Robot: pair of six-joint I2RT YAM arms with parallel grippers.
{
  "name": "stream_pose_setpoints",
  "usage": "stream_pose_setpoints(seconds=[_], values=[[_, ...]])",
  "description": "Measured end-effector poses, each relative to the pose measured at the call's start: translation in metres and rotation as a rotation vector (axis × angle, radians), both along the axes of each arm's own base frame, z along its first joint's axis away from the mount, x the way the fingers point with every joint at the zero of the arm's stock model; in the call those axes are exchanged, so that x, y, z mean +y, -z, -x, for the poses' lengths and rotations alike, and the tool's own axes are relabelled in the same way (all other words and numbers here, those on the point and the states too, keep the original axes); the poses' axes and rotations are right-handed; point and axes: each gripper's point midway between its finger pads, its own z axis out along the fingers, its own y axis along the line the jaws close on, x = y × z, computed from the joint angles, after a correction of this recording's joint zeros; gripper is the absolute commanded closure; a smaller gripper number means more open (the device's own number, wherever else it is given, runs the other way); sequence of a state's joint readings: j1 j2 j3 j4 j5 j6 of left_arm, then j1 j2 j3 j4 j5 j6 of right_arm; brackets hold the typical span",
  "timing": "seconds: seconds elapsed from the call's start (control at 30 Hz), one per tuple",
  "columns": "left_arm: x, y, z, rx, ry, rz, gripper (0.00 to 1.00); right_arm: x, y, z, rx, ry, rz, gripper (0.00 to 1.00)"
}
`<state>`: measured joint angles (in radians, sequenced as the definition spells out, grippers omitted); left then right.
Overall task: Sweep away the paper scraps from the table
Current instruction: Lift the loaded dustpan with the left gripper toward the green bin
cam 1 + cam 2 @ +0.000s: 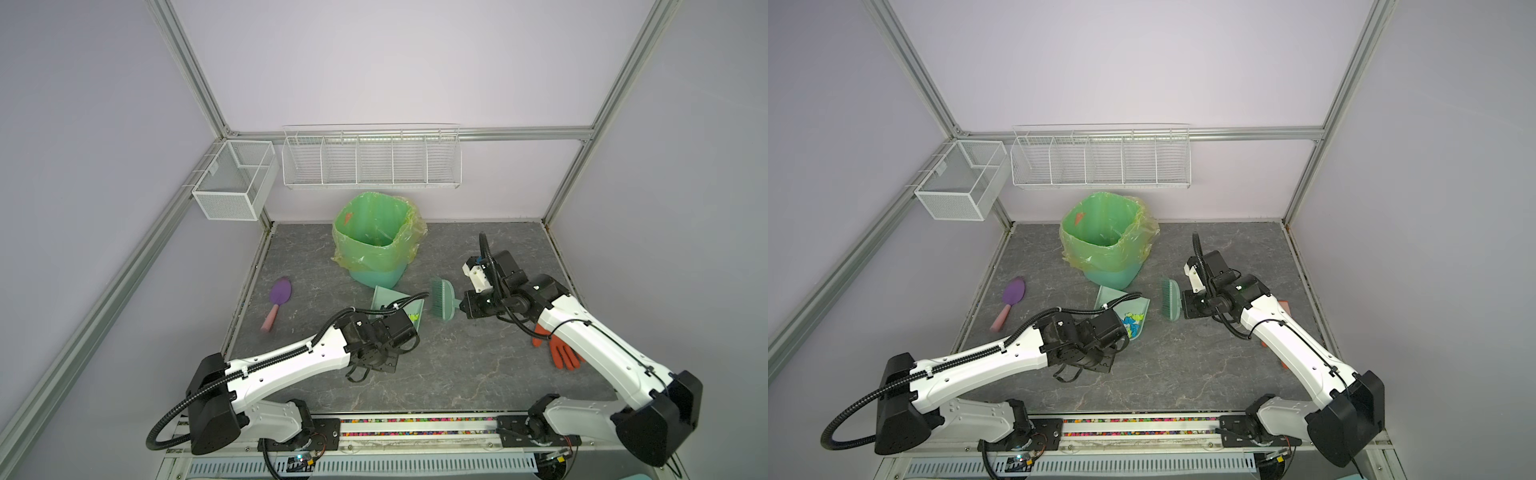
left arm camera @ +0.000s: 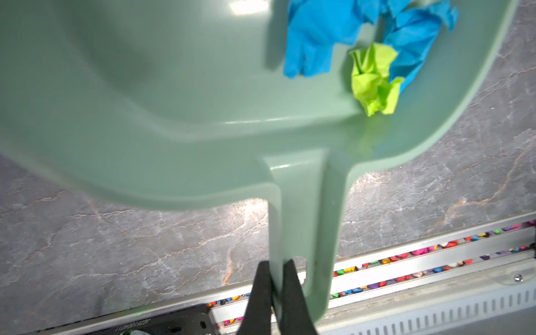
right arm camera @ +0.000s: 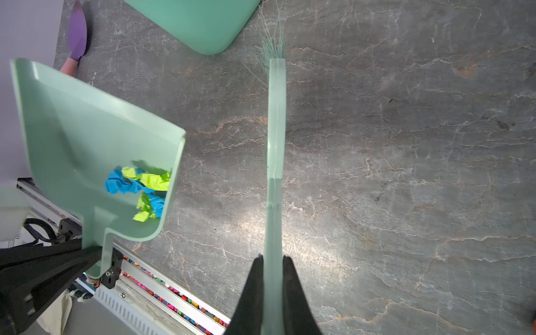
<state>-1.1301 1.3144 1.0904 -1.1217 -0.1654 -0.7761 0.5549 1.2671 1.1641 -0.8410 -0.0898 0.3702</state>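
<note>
Left wrist view: left pincer [image 2: 276,262] clenched on dustpan [image 2: 174,116] handle; paper scraps [image 2: 371,78] lie in the pan, just below frame centre in a top view; right pincer [image 3: 272,256] grips brush [image 3: 275,130]. Scraps look v. light, crumpled, prob. spill easily; carry pan level via handle.

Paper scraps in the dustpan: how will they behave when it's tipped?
Probably very light: the paper scraps are small crumpled wads, so a jerk could bounce them out. They lie loose in a rear corner of the dustpan; its glossy plastic likely lets them slide freely.
</note>
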Motion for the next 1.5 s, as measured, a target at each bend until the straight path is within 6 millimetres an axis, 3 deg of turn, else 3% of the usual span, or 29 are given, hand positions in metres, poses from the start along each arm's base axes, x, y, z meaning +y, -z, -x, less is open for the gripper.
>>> stream_pose_setpoints(seconds=[0.67,1.0,1.5], values=[[0.009,-0.069,-0.029,-0.160,-0.009,0.027,1.00,-0.015,0.010,0.010,0.013,0.043,0.016,0.93],[0.014,-0.093,-0.044,-0.208,-0.013,0.015,1.00,-0.019,0.015,0.013,0.018,0.053,0.017,0.93],[0.053,-0.145,-0.088,-0.301,-0.104,-0.001,1.00,-0.029,0.018,0.015,0.017,0.078,0.015,0.93]])
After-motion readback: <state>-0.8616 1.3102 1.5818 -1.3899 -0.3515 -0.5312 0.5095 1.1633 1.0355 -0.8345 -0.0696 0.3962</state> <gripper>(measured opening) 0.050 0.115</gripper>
